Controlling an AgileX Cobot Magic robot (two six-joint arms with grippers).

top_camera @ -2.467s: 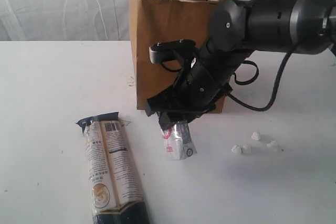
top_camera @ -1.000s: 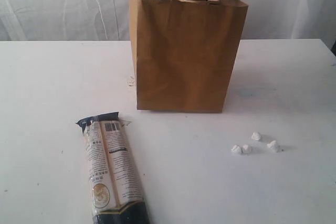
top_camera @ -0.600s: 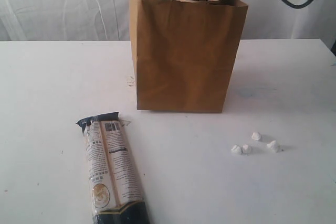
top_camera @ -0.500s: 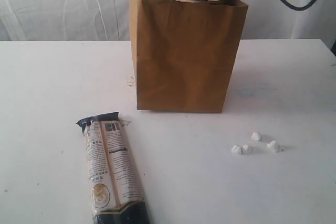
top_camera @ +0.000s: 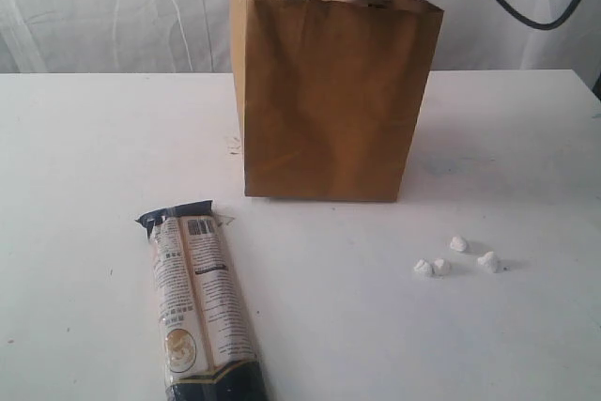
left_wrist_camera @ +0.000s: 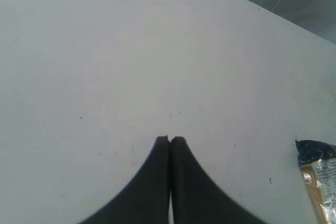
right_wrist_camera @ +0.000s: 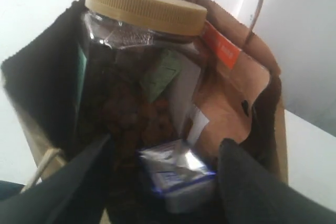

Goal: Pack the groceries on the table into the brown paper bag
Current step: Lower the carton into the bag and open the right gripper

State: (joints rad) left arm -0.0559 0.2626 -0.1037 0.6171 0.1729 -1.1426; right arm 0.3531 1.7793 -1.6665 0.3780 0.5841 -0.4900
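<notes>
1. While the long cream-black packet (top_camera: 202,312) lies flat on the desk (top_camera: 84,138) nearest the front, well apart from the bag, it is the only grocery I can see left out.
2. My left claw (left_wrist_camera: 169,140) hangs over bare desk with its fingers pressed together, holding nothing; one end of the packet shows off to its side.
3. Farther back lie a few white crumbs (top_camera: 455,257), which I judge are no part of the job.
4. Behind them the brown paper bag (top_camera: 329,100) stands upright.
5. My right claw (right_wrist_camera: 167,142) is in the bag's mouth with its fingers spread. The small blue-white carton (right_wrist_camera: 176,174) rests loose between them, beside the yellow-lidded clear jar (right_wrist_camera: 144,9) and the brown pouch with orange label (right_wrist_camera: 226,82).
6. I judge the carton's drop-off is the step in hand. Next I should lift straight up, clear of the rim and handles, then fetch the packet, which I expect must go in end first.
</notes>
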